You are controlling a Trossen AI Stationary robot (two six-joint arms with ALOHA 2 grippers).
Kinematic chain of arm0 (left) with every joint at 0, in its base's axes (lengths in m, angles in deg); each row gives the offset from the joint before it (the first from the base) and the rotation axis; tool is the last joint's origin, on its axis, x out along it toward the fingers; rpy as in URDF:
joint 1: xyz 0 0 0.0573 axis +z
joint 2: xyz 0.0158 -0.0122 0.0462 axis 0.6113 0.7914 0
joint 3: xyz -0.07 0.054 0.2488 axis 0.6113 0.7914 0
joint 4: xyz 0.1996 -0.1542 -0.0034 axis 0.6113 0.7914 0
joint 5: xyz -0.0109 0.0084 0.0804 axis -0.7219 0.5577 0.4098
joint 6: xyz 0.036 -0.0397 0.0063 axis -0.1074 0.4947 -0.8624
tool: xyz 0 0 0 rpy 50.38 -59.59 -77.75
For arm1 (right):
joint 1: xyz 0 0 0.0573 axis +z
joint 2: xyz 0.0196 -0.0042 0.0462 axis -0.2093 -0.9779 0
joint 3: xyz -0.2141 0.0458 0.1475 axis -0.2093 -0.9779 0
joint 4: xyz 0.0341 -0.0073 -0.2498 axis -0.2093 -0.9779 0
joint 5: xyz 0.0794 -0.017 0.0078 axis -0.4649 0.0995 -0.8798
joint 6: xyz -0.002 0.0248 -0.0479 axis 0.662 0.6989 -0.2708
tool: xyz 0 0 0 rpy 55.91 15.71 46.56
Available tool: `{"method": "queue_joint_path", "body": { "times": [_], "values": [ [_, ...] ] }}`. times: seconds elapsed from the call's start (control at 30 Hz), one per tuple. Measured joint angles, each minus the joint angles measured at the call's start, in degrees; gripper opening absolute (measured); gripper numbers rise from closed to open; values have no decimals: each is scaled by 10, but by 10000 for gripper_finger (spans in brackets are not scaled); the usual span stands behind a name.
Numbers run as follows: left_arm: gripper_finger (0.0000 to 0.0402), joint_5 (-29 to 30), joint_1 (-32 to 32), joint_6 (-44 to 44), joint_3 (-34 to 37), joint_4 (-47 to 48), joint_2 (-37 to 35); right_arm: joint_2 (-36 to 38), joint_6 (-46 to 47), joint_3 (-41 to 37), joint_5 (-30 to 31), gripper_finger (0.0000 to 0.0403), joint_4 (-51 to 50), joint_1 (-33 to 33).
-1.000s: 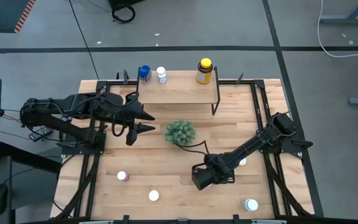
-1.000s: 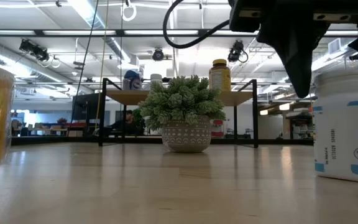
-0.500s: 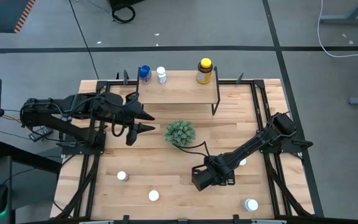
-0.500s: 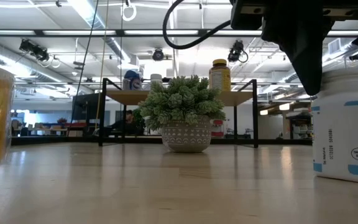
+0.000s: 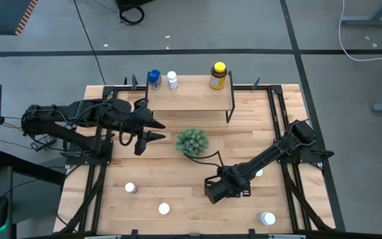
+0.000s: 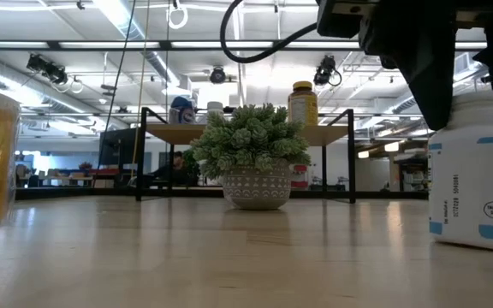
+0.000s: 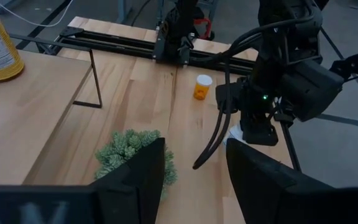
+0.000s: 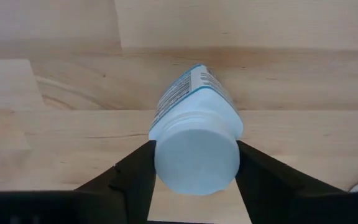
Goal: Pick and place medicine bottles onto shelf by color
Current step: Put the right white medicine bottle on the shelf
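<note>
Right wrist view: right claw [image 8: 194, 163] is seen straddling a white bottle [image 8: 196, 134], fingers at each side of the cap, contact can't be told
Bottle spot: upright on the table [image 5: 178, 186], near front, right of centre
Left claw [image 5: 152, 129]: spread, parked beside the plant [image 5: 191, 141]
Shelf [image 5: 191, 96]: blue bottle [image 5: 154, 78], small white bottle [image 5: 172, 79], amber bottle [image 5: 218, 75] standing on it

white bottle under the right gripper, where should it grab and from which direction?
Grip the white bottle by its cap and neck, coming straight down from above. It stands upright on the table with its round cap facing the wrist camera, and the right gripper already sits over it, a finger on each side of the cap. The straight sides just under the cap probably give the pads a flat seat.
</note>
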Motion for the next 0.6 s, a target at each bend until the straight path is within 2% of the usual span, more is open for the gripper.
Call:
{"method": "queue_joint_path", "body": {
  "times": [0.13,0.27,0.4,0.6],
  "values": [
    [172,0,1,-1,0,1,0,0,-23,0,0,188,0,0],
    [172,0,6,0,0,14,0,3,-67,17,-5,192,-11,-6],
    [172,0,8,1,0,27,-7,11,-123,75,-2,194,-59,-25],
    [172,2,8,8,0,32,-23,10,-281,177,21,193,-166,-94]
  ]
}}
